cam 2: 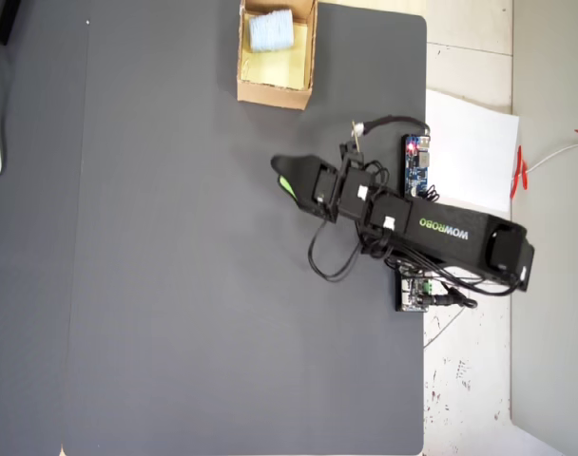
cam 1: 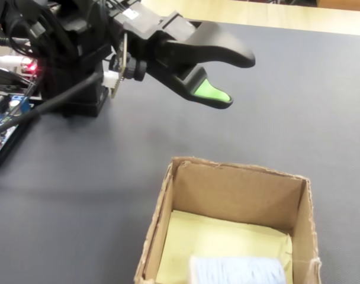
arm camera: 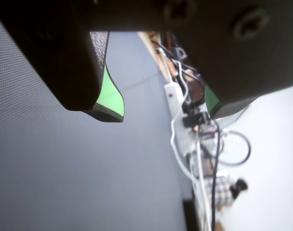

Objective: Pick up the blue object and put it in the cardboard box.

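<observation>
The blue object (cam 2: 268,31) lies inside the cardboard box (cam 2: 274,93) at the top of the overhead view, against the box's far end and well apart from the fingers (cam 2: 282,179), which hang over the bare dark tabletop (cam 2: 175,285) below the box in that view. In the fixed view the blue object (cam 1: 236,270) lies on the box's pale yellow floor with its long axis running across the box (cam 1: 156,225). The fingers (cam 1: 239,80) are parted with a clear gap between their green-padded tips, holding and touching nothing.
</observation>
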